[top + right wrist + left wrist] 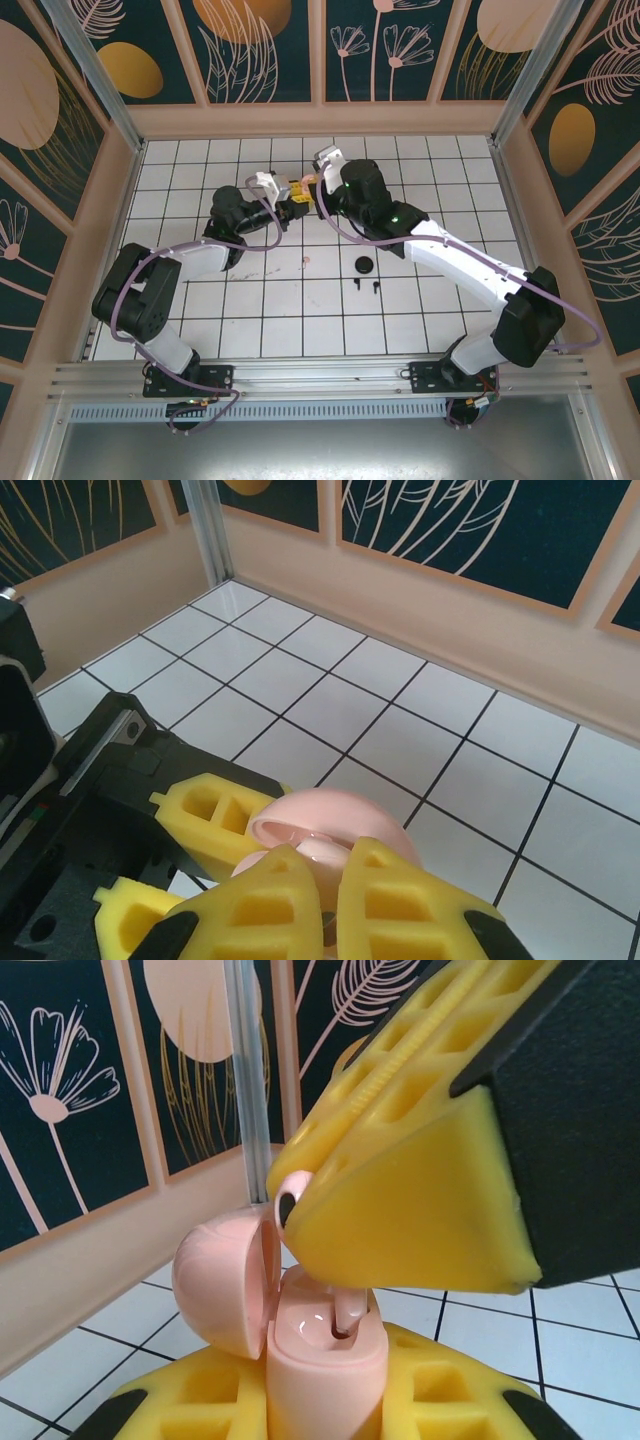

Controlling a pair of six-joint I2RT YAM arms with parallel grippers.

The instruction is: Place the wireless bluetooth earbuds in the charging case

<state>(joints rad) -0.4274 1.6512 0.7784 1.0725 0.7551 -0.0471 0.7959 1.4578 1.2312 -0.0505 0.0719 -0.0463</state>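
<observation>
Pink earbud (348,1312): pinched by right fingers (400,1210), stem tip in a well of the pink charging case (325,1360).
Left fingers (200,1400): clamped on the case, lid open.
Insertion: align stem with well; press gently until seated.

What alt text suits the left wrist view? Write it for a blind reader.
An open pink charging case, clamped upright in the left end effector, receives a pink earbud held stem-down at its well by the right end effector from upper right. White floor tiles and floral wall panels lie behind.
</observation>
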